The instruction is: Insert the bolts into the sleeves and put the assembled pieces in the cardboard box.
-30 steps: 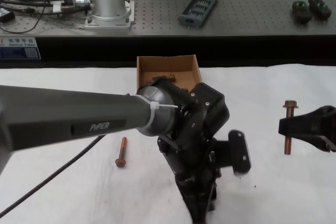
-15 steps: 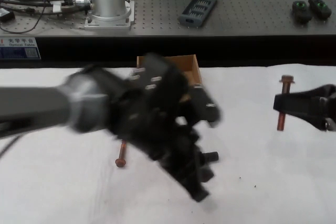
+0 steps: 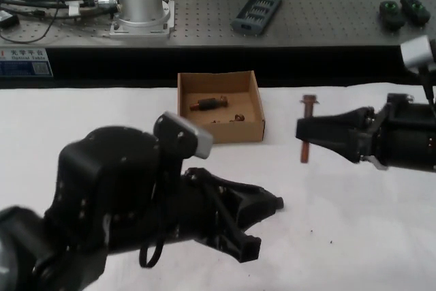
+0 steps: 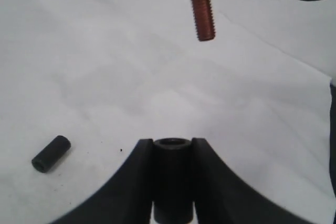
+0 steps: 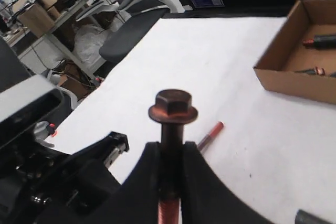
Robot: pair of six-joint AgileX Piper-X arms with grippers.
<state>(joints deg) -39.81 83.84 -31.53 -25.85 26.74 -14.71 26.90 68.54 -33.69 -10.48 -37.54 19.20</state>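
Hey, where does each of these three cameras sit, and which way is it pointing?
High view: behind the arms, facing forward and down over the white cloth; shows the left gripper, the right gripper holding a bolt, and the cardboard box.
Left wrist view: on the left wrist, facing past its own fingers, shut on a sleeve, toward that cloth and a loose sleeve.
Right wrist view: on the right wrist, facing along its own fingers toward the left arm and a loose bolt.
Shared: that held bolt shows in all three.
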